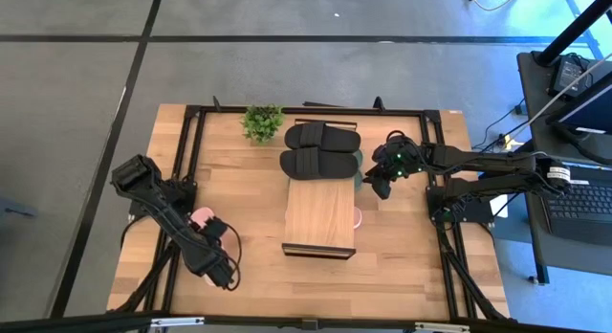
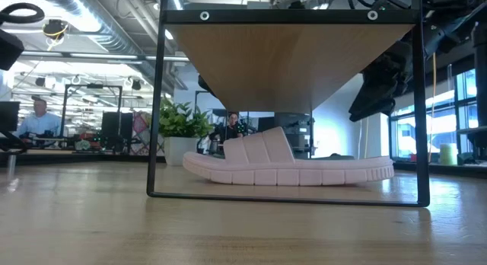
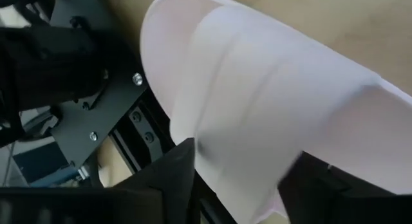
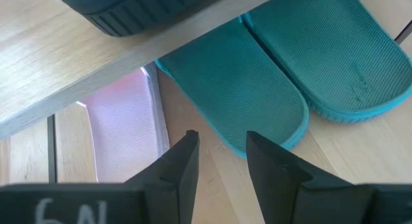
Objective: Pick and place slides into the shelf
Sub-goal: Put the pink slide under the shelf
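The shelf [image 1: 320, 213] stands mid-table, with the pair of black slides [image 1: 320, 149] lying on the far end of its plank top. The dark green slides [image 4: 270, 82] lie side by side on the tabletop under that end. One pale pink slide [image 2: 289, 164] lies on the table under the shelf. My left gripper [image 1: 208, 228], at the table's left, is closing on the other pink slide [image 3: 257, 102]. My right gripper [image 4: 222, 153] is open and empty, just right of the shelf's far end and above the green slides. My left gripper does not yet pinch the pink slide between its two fingers [image 3: 174, 179], which stand on either side of the slide at its wide strap [image 3: 244, 159]. The slide also shows in the high view [image 1: 201, 216]. I cannot tell whether it is clear of the table.
A small potted plant [image 1: 262, 122] stands at the far edge, left of the shelf. The dark metal table frame [image 1: 191, 142] runs along the table's sides. People sit in the room beyond the table [image 2: 34, 116].
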Controlling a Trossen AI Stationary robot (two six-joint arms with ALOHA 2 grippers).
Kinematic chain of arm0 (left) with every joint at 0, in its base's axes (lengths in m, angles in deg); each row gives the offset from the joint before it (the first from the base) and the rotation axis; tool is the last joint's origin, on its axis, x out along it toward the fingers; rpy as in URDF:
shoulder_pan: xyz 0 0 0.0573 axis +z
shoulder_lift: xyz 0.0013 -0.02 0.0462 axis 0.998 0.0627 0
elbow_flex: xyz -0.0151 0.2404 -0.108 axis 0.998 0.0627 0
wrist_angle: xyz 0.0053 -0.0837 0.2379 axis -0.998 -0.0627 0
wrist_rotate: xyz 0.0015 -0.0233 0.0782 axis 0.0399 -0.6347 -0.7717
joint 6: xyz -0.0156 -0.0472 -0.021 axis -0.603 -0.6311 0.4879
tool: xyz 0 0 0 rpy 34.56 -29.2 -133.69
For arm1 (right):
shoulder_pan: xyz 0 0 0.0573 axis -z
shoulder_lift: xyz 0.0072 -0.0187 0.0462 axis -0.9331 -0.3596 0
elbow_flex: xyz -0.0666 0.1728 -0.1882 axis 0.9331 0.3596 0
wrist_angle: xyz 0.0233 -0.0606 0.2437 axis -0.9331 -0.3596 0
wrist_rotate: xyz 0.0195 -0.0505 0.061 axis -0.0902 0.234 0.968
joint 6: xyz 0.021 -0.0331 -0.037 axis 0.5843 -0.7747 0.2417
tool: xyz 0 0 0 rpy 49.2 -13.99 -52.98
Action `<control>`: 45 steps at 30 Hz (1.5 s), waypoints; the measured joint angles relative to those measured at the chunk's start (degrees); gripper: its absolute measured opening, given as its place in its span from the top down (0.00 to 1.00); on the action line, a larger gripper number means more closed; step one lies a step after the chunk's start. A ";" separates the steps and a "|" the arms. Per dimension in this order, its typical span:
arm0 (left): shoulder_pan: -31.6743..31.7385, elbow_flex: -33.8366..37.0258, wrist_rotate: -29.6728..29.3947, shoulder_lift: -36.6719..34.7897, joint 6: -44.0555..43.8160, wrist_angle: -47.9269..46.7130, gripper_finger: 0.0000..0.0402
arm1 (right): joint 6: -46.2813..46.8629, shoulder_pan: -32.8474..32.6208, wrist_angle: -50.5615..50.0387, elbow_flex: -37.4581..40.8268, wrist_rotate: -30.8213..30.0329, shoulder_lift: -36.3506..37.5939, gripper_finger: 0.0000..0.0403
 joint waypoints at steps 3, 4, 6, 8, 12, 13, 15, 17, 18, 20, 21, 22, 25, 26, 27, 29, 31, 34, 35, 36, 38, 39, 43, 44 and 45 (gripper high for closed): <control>0.09 0.95 -0.11 0.00 -4.31 0.56 0.63 | 0.00 0.01 -0.02 0.00 0.00 0.00 0.68; 0.21 1.22 -0.17 0.00 -5.89 1.13 0.68 | 0.00 0.02 -0.06 0.00 0.00 0.00 0.68; 0.61 1.45 -0.13 0.00 -8.05 2.79 0.78 | 0.11 0.01 -0.21 0.00 0.02 0.00 0.68; 1.28 1.45 0.03 0.00 -8.54 4.98 0.89 | 0.22 0.01 -0.52 0.00 0.04 0.00 0.68; 3.02 1.45 0.80 0.00 -10.40 5.93 0.97 | 0.15 0.00 -0.55 0.00 0.04 0.00 0.68; 3.58 1.43 1.40 0.00 -11.06 6.03 0.97 | 0.04 0.01 -0.55 0.00 0.04 0.00 0.68; 4.73 1.09 2.60 0.00 -11.68 6.20 0.98 | -0.62 0.01 -0.55 0.00 0.03 0.00 0.68; 5.82 0.01 3.40 0.00 -12.58 6.27 0.99 | -1.39 0.01 -0.55 0.00 0.04 0.00 0.68; 6.39 -0.87 3.62 0.02 -13.15 6.33 0.99 | -1.45 0.01 -0.57 0.00 0.04 0.00 0.68; 7.43 -2.69 3.86 0.02 -14.39 5.57 0.99 | -1.55 0.02 -0.57 0.00 0.03 0.00 0.68; 7.95 -3.59 3.97 0.02 -15.18 5.02 0.99 | -1.69 0.01 -0.57 0.00 0.03 0.00 0.68; 8.43 -4.33 4.05 0.02 -16.24 4.39 0.99 | -1.95 0.01 -0.57 0.00 0.03 0.00 0.68; 9.79 -5.02 4.28 0.02 -20.36 3.02 0.99 | -3.09 0.00 -0.58 0.00 0.02 0.00 0.68; 10.25 -5.02 4.27 0.02 -22.04 3.01 0.99 | -3.10 0.02 -0.57 0.00 0.02 0.00 0.68; 10.73 -5.02 4.18 0.02 -23.82 3.05 0.99 | -3.08 0.02 -0.59 0.00 0.02 0.00 0.68; 11.89 -5.02 3.79 0.02 -27.16 3.60 0.99 | -3.09 0.01 -0.59 0.00 0.02 0.00 0.68; 13.10 -5.02 1.82 0.02 -28.14 4.77 0.99 | -3.21 0.00 -0.59 0.00 0.02 0.00 0.68; 15.29 -5.04 -1.00 0.02 -27.83 6.21 1.00 | -3.26 0.00 -0.59 0.00 0.02 0.00 0.68; 15.94 -5.04 -1.70 0.02 -27.78 6.50 0.99 | -3.26 0.01 -0.59 0.00 0.02 0.00 0.68; 16.72 -5.04 -2.36 0.02 -27.72 6.68 0.99 | -3.25 0.01 -0.59 0.00 0.02 0.00 0.68; 18.01 -5.04 -3.13 0.02 -26.86 6.68 0.98 | -3.26 0.02 -0.59 0.00 0.02 0.00 0.68; 18.69 -5.04 -3.25 0.02 -26.22 6.68 0.98 | -3.26 0.00 -0.59 0.00 0.02 0.00 0.68; 21.02 -5.04 -3.56 0.02 -23.75 6.71 0.99 | -3.26 0.02 -0.59 0.00 0.02 0.00 0.68; 21.44 -5.04 -3.65 0.02 -23.48 6.71 0.99 | -3.26 0.02 -0.59 0.00 0.02 0.00 0.68; 21.88 -5.04 -3.73 0.02 -23.36 6.72 0.98 | -3.26 0.00 -0.59 0.00 0.02 0.00 0.68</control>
